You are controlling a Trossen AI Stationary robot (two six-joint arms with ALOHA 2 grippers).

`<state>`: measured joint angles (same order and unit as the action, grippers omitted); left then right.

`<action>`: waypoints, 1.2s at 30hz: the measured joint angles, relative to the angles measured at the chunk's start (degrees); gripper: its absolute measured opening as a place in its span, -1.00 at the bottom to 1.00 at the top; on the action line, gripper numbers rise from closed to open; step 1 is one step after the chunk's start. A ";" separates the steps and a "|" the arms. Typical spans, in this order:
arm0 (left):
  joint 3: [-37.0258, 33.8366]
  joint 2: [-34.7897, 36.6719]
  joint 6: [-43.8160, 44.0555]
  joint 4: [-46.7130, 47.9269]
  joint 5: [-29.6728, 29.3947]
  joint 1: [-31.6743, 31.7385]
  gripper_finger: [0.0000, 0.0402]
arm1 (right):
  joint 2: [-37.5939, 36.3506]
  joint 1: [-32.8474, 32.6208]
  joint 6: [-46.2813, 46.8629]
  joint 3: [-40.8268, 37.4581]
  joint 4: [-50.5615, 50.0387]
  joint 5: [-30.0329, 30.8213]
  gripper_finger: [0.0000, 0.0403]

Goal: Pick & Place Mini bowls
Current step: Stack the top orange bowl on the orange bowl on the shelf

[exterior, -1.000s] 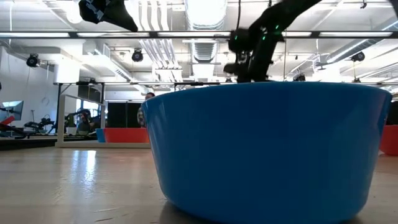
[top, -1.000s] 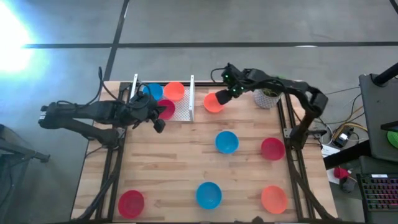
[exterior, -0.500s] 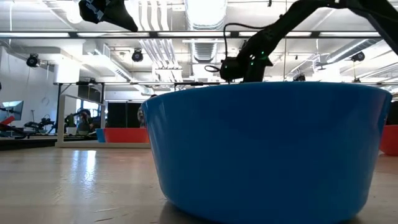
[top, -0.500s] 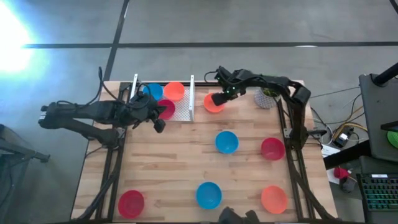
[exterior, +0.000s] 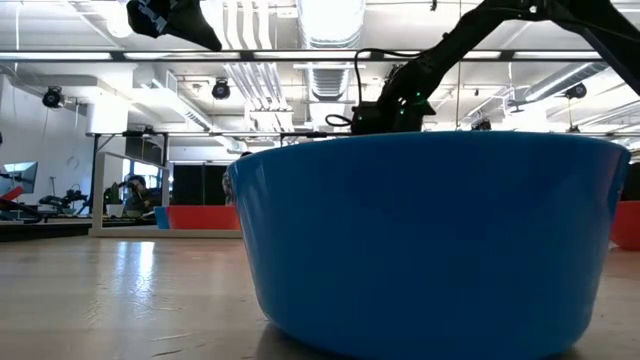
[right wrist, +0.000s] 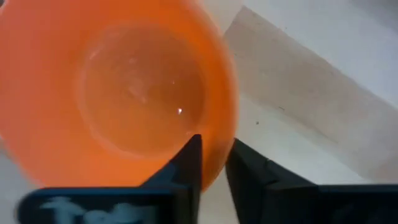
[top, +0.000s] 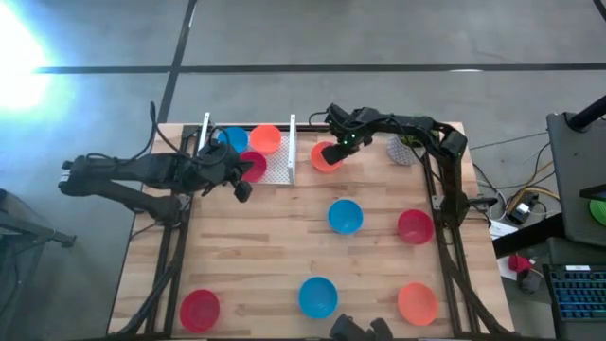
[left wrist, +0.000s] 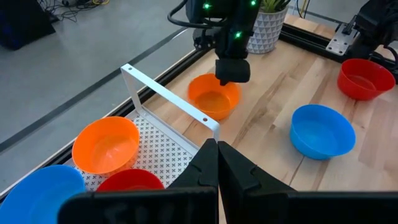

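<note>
No readable writing or brand is seen on anything. Nine bowls are counted: three orange, three blue, three red. In the white rack (top: pixel 276 163) at the table's far left, one blue bowl (top: pixel 233 139), one orange bowl (top: pixel 266 138) and one red bowl (top: pixel 252 166) are held. Six bowls lie on the wooden table (top: pixel 265 246): an orange bowl by the rack (top: pixel 323 157), a blue centre bowl (top: pixel 345 216), a red bowl at right (top: pixel 415 226), and along the near edge a red (top: pixel 200 309), a blue (top: pixel 317 296) and an orange one (top: pixel 417 303). One white plant pot (top: pixel 405 149) stands at the far right.

The right gripper (right wrist: pixel 211 163) is seen nearly closed astride the rim of the orange bowl by the rack, one finger inside, one outside. The left gripper (left wrist: pixel 217 163) is held closed and empty above the rack's near edge.
</note>
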<state>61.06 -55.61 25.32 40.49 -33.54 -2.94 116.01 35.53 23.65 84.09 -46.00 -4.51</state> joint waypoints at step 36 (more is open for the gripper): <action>0.00 0.00 -1.18 -1.74 -0.13 0.02 -1.00 | -17.54 -25.54 -4.99 2.21 4.32 -3.08 -0.96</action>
<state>61.06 -55.61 24.14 38.74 -33.67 -2.92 98.47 9.99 18.66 86.30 -41.68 -7.59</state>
